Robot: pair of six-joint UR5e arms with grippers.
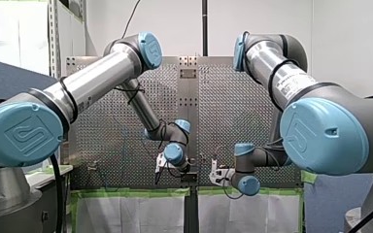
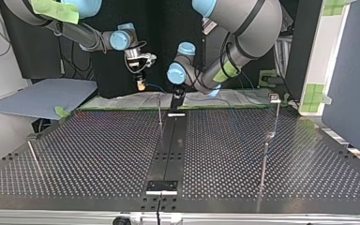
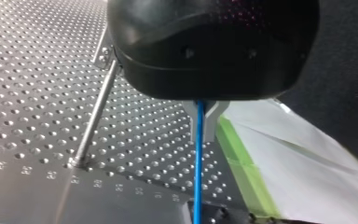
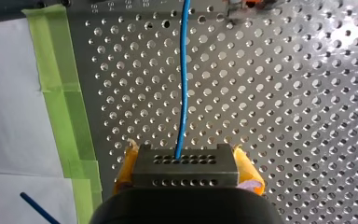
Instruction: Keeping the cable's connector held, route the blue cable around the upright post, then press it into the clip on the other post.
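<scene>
Yellow-padded right fingers tight on connector, left fingers tight on blue cable.

Over at the top view's left, my right gripper hangs above the table's far edge, my left gripper just right of it, a thin post standing between them. The cable runs ahead from the connector between my right gripper's pads. The clip tops a second post, well apart at the right.
</scene>
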